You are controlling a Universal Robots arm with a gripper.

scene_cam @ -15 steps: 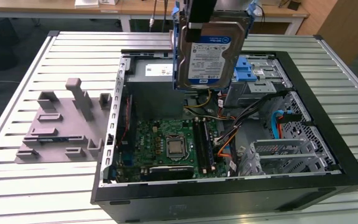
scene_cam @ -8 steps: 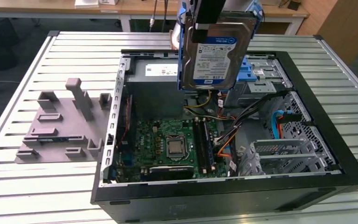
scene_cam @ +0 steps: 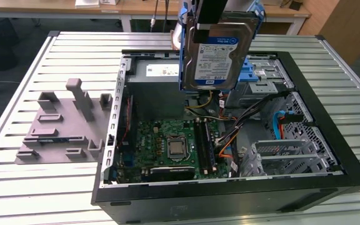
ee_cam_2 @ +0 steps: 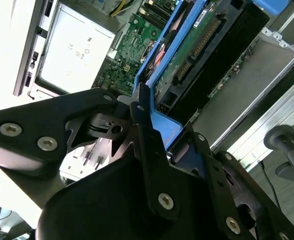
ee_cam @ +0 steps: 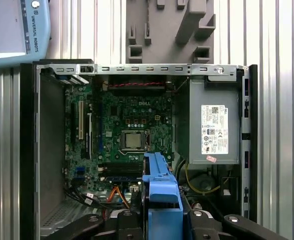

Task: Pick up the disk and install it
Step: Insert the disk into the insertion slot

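Slatted table (scene_cam: 42, 197), disk (scene_cam: 221, 51) clamped, claw (scene_cam: 213, 14) partly cropped

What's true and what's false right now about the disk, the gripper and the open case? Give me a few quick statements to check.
1. The gripper is clamped on the disk by its blue carrier. True.
2. The disk lies flat on the slatted table. False: it is held in the air above the computer case.
3. The computer case is open, with the motherboard exposed. True.
4. The grey fixture sits inside the computer case. False: it rests on the table beside the case, on the exterior view's left.
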